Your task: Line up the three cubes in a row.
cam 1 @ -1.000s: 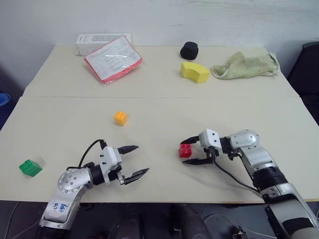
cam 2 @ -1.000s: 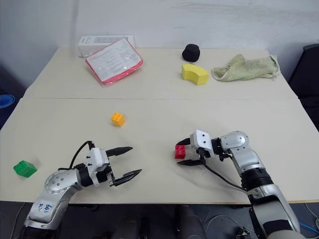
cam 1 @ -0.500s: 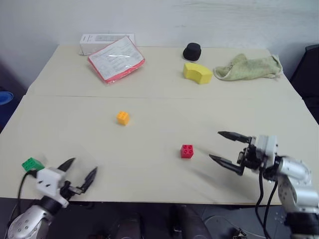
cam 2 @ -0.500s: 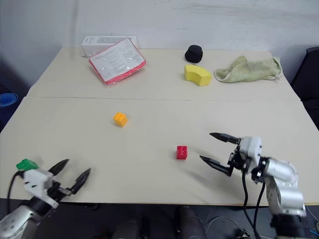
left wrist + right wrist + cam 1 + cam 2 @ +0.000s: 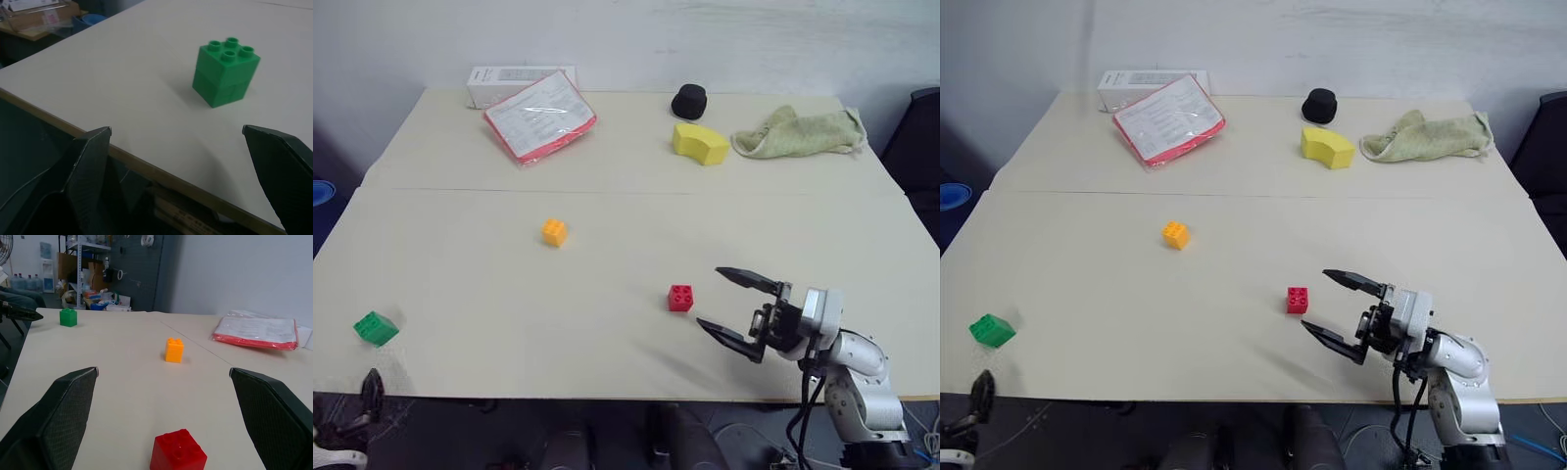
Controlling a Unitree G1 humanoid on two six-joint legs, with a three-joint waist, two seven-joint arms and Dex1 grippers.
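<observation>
Table (image 5: 626, 196): pale beige top, a seam running across it beyond the orange-yellow brick.

Landmark: red brick (image 5: 680, 298), studs up, standing free on the near half of the table.

Orange-yellow brick (image 5: 553, 232): left of the red brick and farther back, well apart from it, nothing touching it.

Green brick (image 5: 375, 328): far to the left of the red brick, close to the table's near edge, well apart from the other two. The three bricks form no row.

Right pincer (image 5: 726, 304): just to the right of the red brick, pointing toward it, both black fingers spread wide, nothing between them, not touching the brick.

Left pincer (image 5: 188, 161): off the near edge of the table, far left of the red brick, near the green brick and aimed at it; fingers wide apart and empty. One finger (image 5: 372, 390) shows below the table edge.

Other items, all well behind the red brick along the far side: yellow curved wedge block (image 5: 698, 142); black round object (image 5: 688, 100) just behind the wedge; crumpled green cloth (image 5: 795, 131) to the wedge's right; red-edged plastic sleeve of papers (image 5: 539, 117) to the far left, lying partly against a white box (image 5: 499, 80).
</observation>
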